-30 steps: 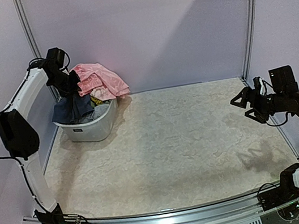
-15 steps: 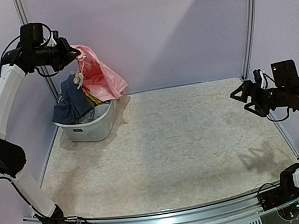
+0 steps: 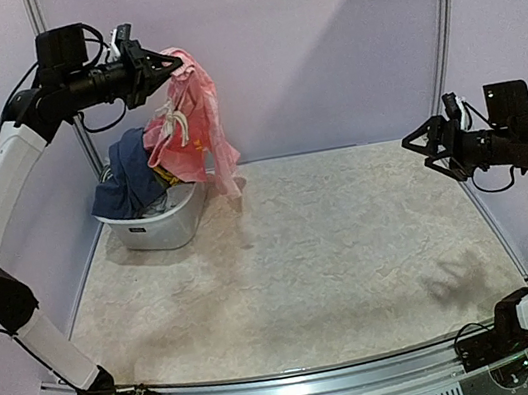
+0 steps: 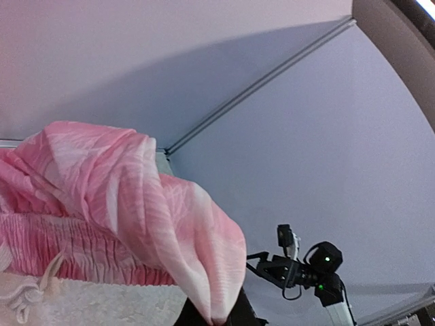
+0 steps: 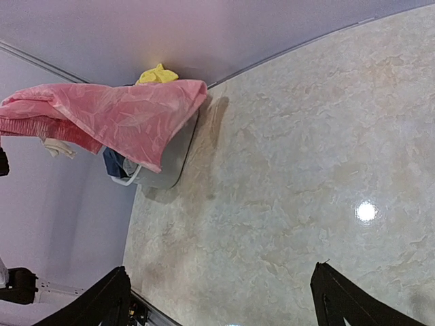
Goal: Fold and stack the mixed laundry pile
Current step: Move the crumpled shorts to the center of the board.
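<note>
2 claws: left claw (image 3: 173, 68) pinches the pink piece (image 3: 194, 120) aloft; right claw (image 3: 420, 151) hangs spread.

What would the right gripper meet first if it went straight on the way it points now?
Nothing nearby: the open right gripper points left above the table. Farther on, probably the hanging pink garment or the white tub; height is unclear.

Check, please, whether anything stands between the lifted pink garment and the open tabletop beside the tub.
Nothing visible does. The pale pink patterned cloth garment hangs from the left pincer, its lower end past the white plastic tub, above beige marbled tabletop.
</note>
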You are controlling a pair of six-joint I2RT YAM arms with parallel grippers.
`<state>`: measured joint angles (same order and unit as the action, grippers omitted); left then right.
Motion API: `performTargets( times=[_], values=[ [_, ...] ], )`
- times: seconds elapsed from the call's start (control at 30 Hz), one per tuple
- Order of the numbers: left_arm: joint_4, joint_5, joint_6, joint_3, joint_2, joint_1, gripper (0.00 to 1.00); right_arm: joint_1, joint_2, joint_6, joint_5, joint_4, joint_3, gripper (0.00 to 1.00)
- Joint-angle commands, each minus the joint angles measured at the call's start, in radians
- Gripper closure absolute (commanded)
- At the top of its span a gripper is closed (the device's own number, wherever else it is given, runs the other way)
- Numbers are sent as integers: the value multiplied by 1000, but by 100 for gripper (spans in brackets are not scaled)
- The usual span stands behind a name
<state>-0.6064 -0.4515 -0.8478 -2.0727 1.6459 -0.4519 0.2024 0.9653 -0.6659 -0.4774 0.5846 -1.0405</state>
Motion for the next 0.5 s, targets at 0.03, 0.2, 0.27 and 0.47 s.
performTargets(
  times=[0.03, 0.2, 0.27, 0.47],
  values=[
    [101, -86, -22, 13, -23, -120, 100, 5, 3, 20, -84, 1, -44, 25],
    [103, -70, -19, 69, -26, -225, 100, 5, 7, -1, -130, -3, -46, 31],
    [118, -63, -26, 90, -21, -267, 100, 4, 5, -4, -145, -6, -37, 29],
    [208, -25, -83, 138, 26, -382, 100, 30, -6, 29, -243, -55, 29, 26]
  ],
)
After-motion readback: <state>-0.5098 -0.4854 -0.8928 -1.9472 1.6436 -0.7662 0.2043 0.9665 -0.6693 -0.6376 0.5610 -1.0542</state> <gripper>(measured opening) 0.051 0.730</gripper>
